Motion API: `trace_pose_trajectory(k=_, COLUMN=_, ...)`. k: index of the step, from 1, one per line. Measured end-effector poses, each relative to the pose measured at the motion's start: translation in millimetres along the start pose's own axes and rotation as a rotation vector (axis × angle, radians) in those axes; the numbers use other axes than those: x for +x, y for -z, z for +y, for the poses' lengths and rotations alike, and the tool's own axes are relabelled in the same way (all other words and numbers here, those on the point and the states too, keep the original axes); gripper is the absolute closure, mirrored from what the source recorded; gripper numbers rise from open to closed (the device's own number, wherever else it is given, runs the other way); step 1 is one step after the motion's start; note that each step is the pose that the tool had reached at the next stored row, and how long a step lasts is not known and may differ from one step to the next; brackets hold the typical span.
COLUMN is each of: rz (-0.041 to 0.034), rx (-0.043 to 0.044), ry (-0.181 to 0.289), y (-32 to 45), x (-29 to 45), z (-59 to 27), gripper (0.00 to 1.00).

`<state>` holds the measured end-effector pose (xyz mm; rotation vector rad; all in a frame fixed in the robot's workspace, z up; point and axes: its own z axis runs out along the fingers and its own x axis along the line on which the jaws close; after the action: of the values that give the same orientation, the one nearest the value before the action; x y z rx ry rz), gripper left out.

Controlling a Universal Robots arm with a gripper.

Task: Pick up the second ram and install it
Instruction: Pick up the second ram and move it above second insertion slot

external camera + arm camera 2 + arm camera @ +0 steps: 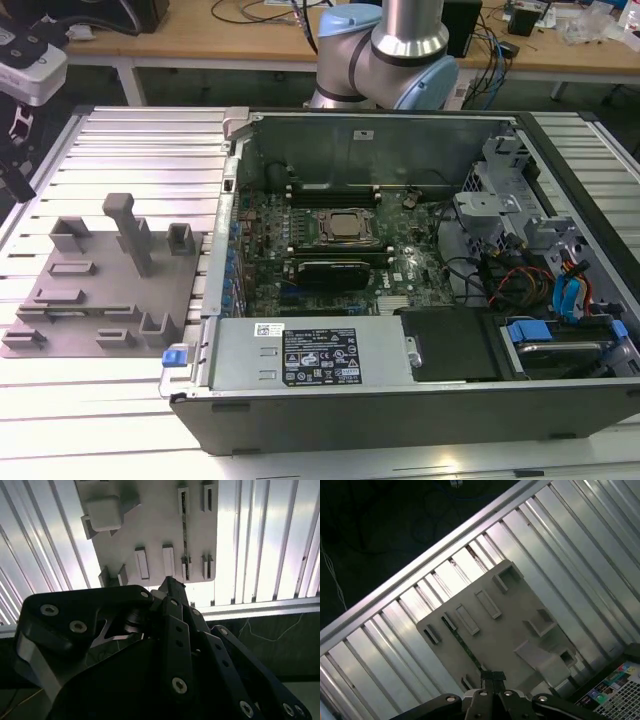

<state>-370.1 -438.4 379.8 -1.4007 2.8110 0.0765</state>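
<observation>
One ram (184,530) is sitting on edge in the grey fixture (150,525), slotted between small blocks (141,563), below and just ahead of the claw (169,584) in the second wrist view. The claw is hanging over the fixture's near end, tips pressed together and carrying nothing. Judgement: the pick is not yet begun. A clean grasp is calling for jaws spread wide, squared to the ram's flat faces, centred mid-length between the blocks, then a straight upward lift so nothing is binding.

A robotics lab: slotted aluminium table (130,150), opened computer case (400,412), cable-strewn wooden bench (200,40) behind.
</observation>
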Motion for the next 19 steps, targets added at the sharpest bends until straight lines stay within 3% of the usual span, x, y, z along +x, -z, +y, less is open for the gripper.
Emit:
trace_pose_trajectory(k=7, rz=0.005, rx=-0.0025, ry=0.114, y=0.0, x=0.0, z=0.0, gripper=0.92)
trace_pose_trajectory(k=14, rz=0.0079, rx=-0.0039, ry=0.182, y=0.0, x=0.0, z=0.0, gripper=0.92)
trace_pose_trajectory(k=19, rz=0.0115, rx=-0.0058, ry=0.264, y=0.0, x=0.0, z=0.0, gripper=0.92)
